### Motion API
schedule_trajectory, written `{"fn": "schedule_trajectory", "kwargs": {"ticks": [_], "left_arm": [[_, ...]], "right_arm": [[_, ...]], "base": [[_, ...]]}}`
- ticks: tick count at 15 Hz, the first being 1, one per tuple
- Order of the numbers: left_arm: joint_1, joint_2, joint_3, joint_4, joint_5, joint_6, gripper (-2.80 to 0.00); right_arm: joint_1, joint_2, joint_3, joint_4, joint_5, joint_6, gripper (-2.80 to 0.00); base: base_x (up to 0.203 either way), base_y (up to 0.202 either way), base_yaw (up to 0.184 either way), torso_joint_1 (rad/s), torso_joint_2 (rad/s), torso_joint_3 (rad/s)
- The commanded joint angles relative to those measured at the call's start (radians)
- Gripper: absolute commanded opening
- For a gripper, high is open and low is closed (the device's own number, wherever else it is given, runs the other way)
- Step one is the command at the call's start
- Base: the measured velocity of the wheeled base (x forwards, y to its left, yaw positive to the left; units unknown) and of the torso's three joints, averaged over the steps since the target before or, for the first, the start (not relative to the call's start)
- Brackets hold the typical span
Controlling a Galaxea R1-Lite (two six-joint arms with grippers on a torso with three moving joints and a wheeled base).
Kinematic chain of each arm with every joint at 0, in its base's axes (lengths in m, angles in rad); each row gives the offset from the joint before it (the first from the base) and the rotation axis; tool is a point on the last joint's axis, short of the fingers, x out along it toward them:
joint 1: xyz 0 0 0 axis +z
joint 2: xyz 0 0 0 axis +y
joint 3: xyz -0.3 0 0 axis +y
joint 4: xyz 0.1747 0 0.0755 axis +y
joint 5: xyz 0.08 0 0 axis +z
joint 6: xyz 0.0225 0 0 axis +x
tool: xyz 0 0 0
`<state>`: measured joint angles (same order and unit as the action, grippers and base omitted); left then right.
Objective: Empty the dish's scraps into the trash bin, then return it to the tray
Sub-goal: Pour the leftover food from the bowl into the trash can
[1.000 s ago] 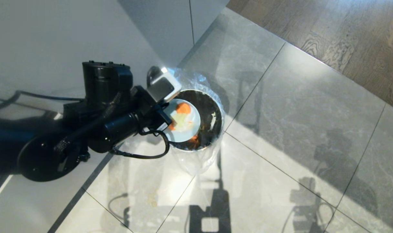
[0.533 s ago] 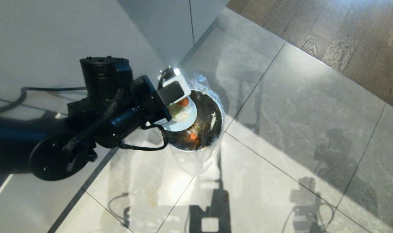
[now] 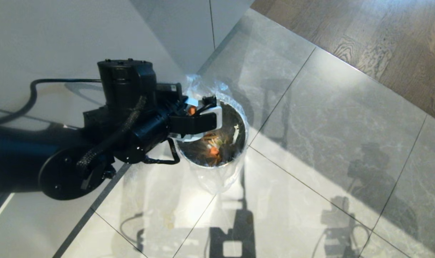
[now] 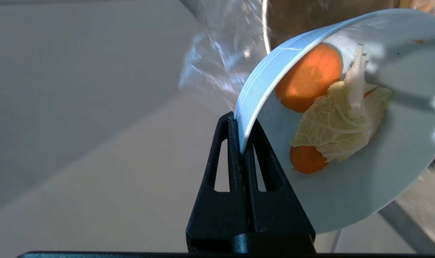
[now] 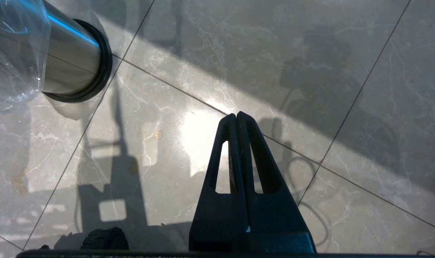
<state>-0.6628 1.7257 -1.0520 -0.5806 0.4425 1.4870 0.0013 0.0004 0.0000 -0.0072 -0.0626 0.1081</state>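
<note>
In the left wrist view my left gripper (image 4: 241,130) is shut on the rim of the pale blue-white dish (image 4: 367,186), which is tipped steeply on edge. Scraps still cling inside it: two orange carrot slices (image 4: 310,77) and a pale cabbage leaf (image 4: 333,125). In the head view my left arm (image 3: 138,122) reaches over the mouth of the steel trash bin (image 3: 238,118), and the wrist hides most of the dish. More scraps (image 3: 213,145) lie at the bin's bottom. My right gripper (image 5: 236,115) hangs shut and empty over the floor. The tray is out of view.
The bin (image 5: 70,61) stands on grey floor tiles (image 3: 310,143), its clear liner (image 5: 9,53) draped over the side above the black base. A pale wall (image 3: 77,43) rises just behind it, and wood flooring (image 3: 382,43) begins at the far right.
The left wrist has rolled, turning the dish from nearly flat to steeply on edge over the bin. No more scraps have dropped into the bin. The right arm has not moved.
</note>
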Motion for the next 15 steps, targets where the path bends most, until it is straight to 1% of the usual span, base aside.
{"fn": "schedule_trajectory", "kwargs": {"ticks": [1,2,3,5,6,10,11,12,13,14,15], "left_arm": [[-0.062,0.010,-0.002,0.040,0.160,0.008,-2.80],[-0.088,0.017,0.000,0.037,0.224,0.006,-2.80],[-0.097,0.029,0.008,-0.025,0.243,0.008,-2.80],[-0.109,0.064,0.046,-0.201,0.252,0.012,-2.80],[-0.123,0.085,0.052,-0.250,0.254,0.013,-2.80],[-0.180,0.131,0.056,-0.306,0.255,0.019,-2.80],[-0.183,0.139,0.057,-0.331,0.255,0.069,-2.80],[-0.184,0.148,0.056,-0.393,0.255,0.158,-2.80],[-0.185,0.158,0.056,-0.481,0.254,0.270,-2.80],[-0.186,0.165,0.057,-0.571,0.253,0.412,-2.80],[-0.188,0.170,0.058,-0.649,0.251,0.569,-2.80]], "right_arm": [[0.000,0.000,0.000,0.000,0.000,0.001,-2.80],[0.000,0.000,0.000,0.000,0.000,0.001,-2.80],[0.000,0.000,0.000,0.000,0.000,0.001,-2.80],[0.000,0.000,0.000,0.000,0.000,0.001,-2.80],[0.000,0.000,0.000,0.000,0.000,0.001,-2.80],[0.000,0.000,0.000,0.000,0.000,0.001,-2.80],[0.000,0.000,0.000,0.000,0.000,0.001,-2.80],[0.000,0.000,0.000,0.000,0.000,0.001,-2.80],[0.000,0.000,0.000,0.000,0.000,0.001,-2.80],[0.000,0.000,0.000,0.000,0.000,0.001,-2.80],[0.000,0.000,0.000,0.000,0.000,0.001,-2.80]], "base": [[0.000,0.000,0.000,0.000,0.00,0.000],[0.000,0.000,0.000,0.000,0.00,0.000],[0.000,0.000,0.000,0.000,0.00,0.000],[0.000,0.000,0.000,0.000,0.00,0.000],[0.000,0.000,0.000,0.000,0.00,0.000],[0.000,0.000,0.000,0.000,0.00,0.000],[0.000,0.000,0.000,0.000,0.00,0.000],[0.000,0.000,0.000,0.000,0.00,0.000],[0.000,0.000,0.000,0.000,0.00,0.000],[0.000,0.000,0.000,0.000,0.00,0.000],[0.000,0.000,0.000,0.000,0.00,0.000]]}}
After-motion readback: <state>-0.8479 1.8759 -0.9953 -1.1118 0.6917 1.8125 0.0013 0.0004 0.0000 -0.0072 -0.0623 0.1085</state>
